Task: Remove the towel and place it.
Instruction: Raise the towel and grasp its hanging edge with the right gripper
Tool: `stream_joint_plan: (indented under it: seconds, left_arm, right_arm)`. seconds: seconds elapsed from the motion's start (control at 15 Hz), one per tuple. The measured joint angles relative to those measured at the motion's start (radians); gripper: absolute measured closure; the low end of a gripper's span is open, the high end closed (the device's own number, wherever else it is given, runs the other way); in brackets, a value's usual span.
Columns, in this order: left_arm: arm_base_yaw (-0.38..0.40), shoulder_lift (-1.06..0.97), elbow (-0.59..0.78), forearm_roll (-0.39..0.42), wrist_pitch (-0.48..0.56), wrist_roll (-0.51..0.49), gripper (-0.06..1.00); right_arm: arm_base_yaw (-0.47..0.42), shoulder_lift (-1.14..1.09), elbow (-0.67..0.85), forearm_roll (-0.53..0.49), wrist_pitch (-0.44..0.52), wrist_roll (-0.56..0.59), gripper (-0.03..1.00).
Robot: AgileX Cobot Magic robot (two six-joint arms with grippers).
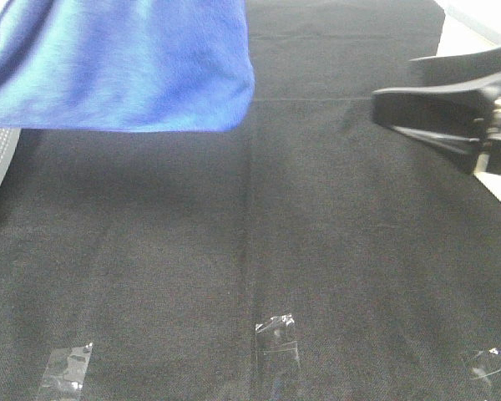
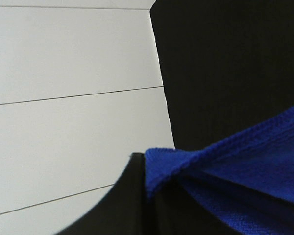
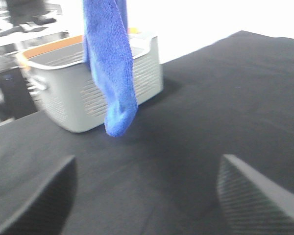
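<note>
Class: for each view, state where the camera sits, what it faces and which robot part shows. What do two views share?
Exterior high: mounted high, looking down on the black cloth; open right gripper shows.
Left wrist: on the left arm, facing the left gripper shut on the towel.
Right wrist: on the right arm, facing the grey basket; open fingers show.
Shared: all show the towel.

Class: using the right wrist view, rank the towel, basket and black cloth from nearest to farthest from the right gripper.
1. The cloth: directly beneath the right gripper.
2. The towel: hanging ahead, in front of the basket.
3. The basket: behind the towel.
</note>
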Motion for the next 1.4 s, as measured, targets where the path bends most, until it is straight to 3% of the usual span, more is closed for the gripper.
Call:
stream_joint_plan:
  seconds: [0.13,0.4,0.73,1.07,1.27,1.4]
  left_arm:
    - [-0.018,0.004,0.000,-0.002,0.000,0.002,0.94]
    - [-0.053,0.004,0.000,-0.004,0.000,0.003,0.94]
    - [-0.053,0.004,0.000,-0.009,0.000,0.003,0.94]
    - [-0.053,0.004,0.000,-0.009,0.000,0.003,0.94]
    - [-0.053,0.004,0.000,-0.009,0.000,0.003,0.94]
    - [-0.053,0.004,0.000,-0.009,0.000,0.003,0.94]
  right_arm:
    - [0.000,0.111,-0.020,0.009,0.069,-0.069,0.10]
    - [0.045,0.330,-0.196,0.020,0.207,-0.092,0.07]
    - [0.247,0.449,-0.346,0.015,0.205,-0.035,0.07]
    - [0.322,0.451,-0.349,-0.033,0.153,-0.004,0.07]
    - [0.324,0.451,-0.349,-0.024,0.088,-0.001,0.19]
    - [0.324,0.451,-0.349,-0.020,0.077,0.005,0.39]
